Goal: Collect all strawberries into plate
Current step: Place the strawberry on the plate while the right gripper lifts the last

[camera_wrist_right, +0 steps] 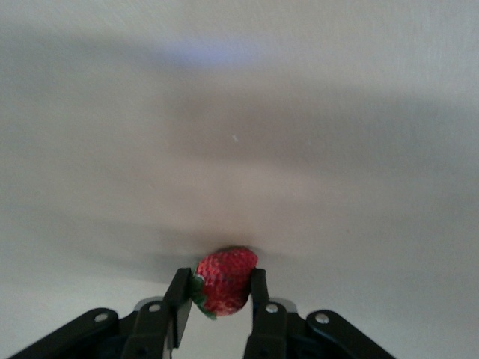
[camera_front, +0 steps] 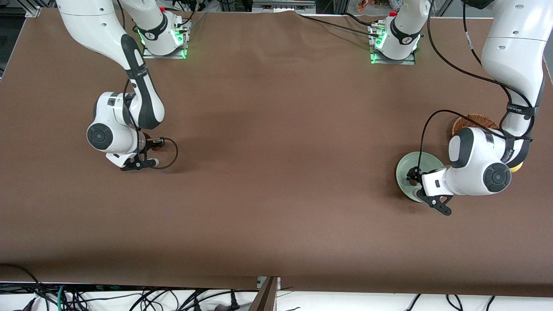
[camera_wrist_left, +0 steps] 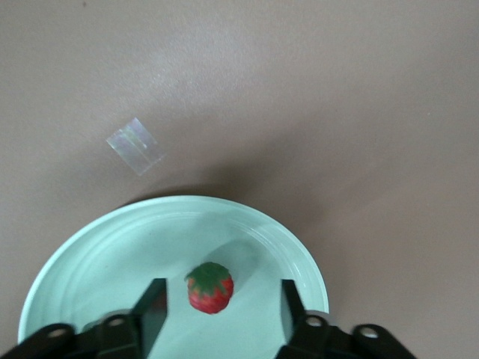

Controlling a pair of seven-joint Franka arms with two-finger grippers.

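Over the mint plate [camera_front: 408, 169], toward the left arm's end of the brown table [camera_front: 276, 207], the left gripper [camera_wrist_left: 218, 305] stands parted around one strawberry [camera_wrist_left: 210, 287] lying there. The right gripper [camera_wrist_right: 219, 298] pinches a second strawberry [camera_wrist_right: 225, 280]. A wicker basket [camera_front: 473, 119] sits farther back.

From my remote seat: brown table [camera_front: 276, 172], with the mint plate [camera_front: 404, 169] near the left arm's end, a wicker basket [camera_front: 468, 121] just beside the plate, farther from the camera.
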